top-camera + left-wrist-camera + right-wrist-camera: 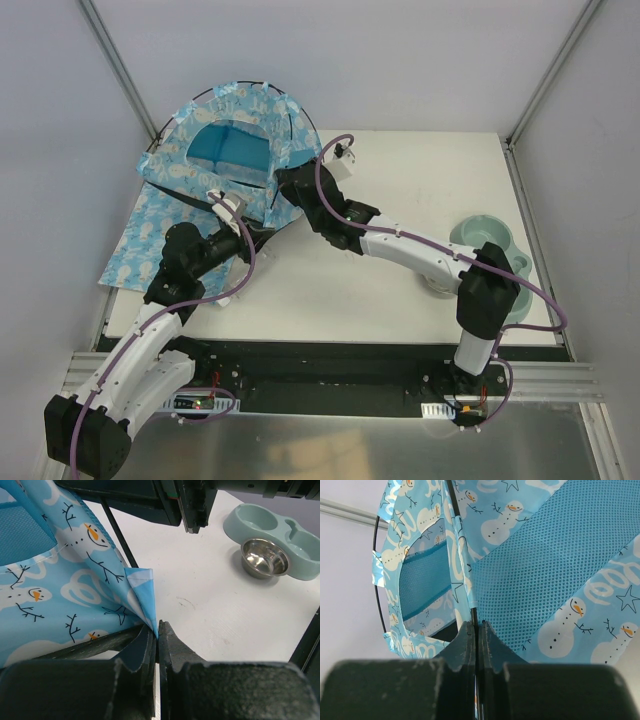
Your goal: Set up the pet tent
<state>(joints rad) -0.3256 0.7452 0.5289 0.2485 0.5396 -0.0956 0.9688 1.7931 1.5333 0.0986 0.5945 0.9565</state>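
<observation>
Blue snowman-print fabric stretched over thin black crossed poles: the small pet tent [238, 125] stands domed at about 11 o'clock on the white table [420, 190]. Its arched doorway and darker turquoise lining are open to the overhead camera. Beneath it, reaching out toward 8 o'clock, lies a flat light-blue printed rectangular mat [135, 245], which partly overhangs the table's left edge.

The left gripper [228, 203] meets the tent at its 6 o'clock hem. In the left wrist view its fingers [175, 642] are pressed together, and a folded corner of the printed fabric runs straight down into the pinch, so the gripper is clamped on the tent's lower edge. One black pole [119, 537] slants past just beyond that corner.

The right gripper [288, 185] is at the tent's 4 o'clock side. In the right wrist view its fingers [492, 640] are closed tight together on the dark pole line and seam that drop in from 12 o'clock. A turquoise mesh panel lies toward 2 o'clock and the doorway toward 10 o'clock.

A pale green plastic double-bowl feeder [300, 555] with a round steel bowl [264, 559] beside it sits at 3 o'clock on the table, well apart from the tent
</observation>
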